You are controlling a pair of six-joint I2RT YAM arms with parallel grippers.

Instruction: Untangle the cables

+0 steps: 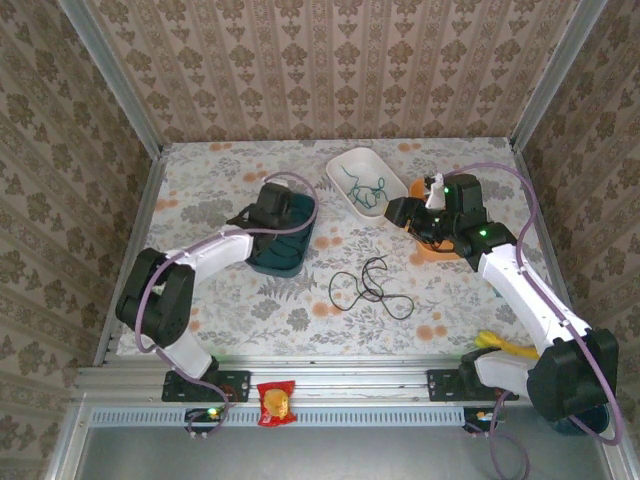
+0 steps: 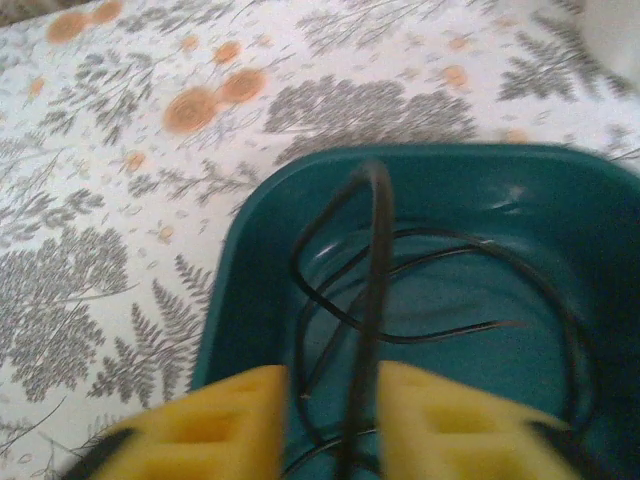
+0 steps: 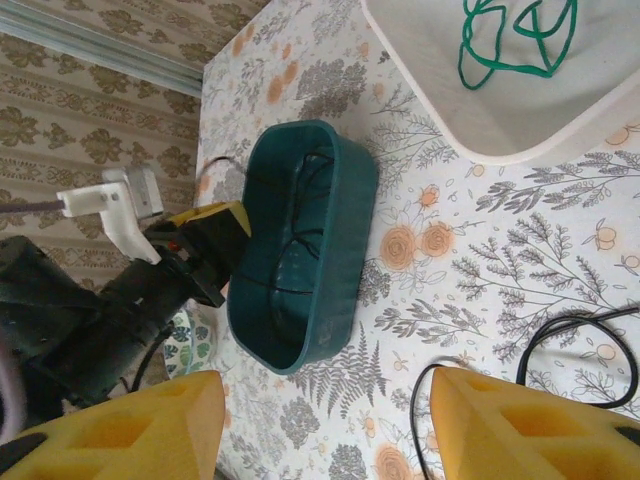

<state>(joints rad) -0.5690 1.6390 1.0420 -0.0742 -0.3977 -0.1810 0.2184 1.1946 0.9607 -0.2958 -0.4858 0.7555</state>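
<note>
A black cable (image 2: 375, 260) lies coiled in the teal tray (image 2: 240, 280), and one strand of it rises between the yellow pads of my left gripper (image 2: 335, 420). The pads stand apart from that strand, so the gripper is open. From above, the left gripper (image 1: 272, 205) hangs over the teal tray's (image 1: 285, 255) far end. Another black cable (image 1: 368, 285) sprawls loose on the table's middle. A green cable (image 1: 365, 187) sits in the white tray (image 1: 345, 165). My right gripper (image 1: 402, 212) hovers beside that tray, open and holding nothing (image 3: 325, 430).
An orange object (image 1: 432, 250) lies under the right arm. A yellow item (image 1: 505, 345) sits near the right base, and a snack packet (image 1: 277, 403) rests on the front rail. Patterned walls close in the table on three sides.
</note>
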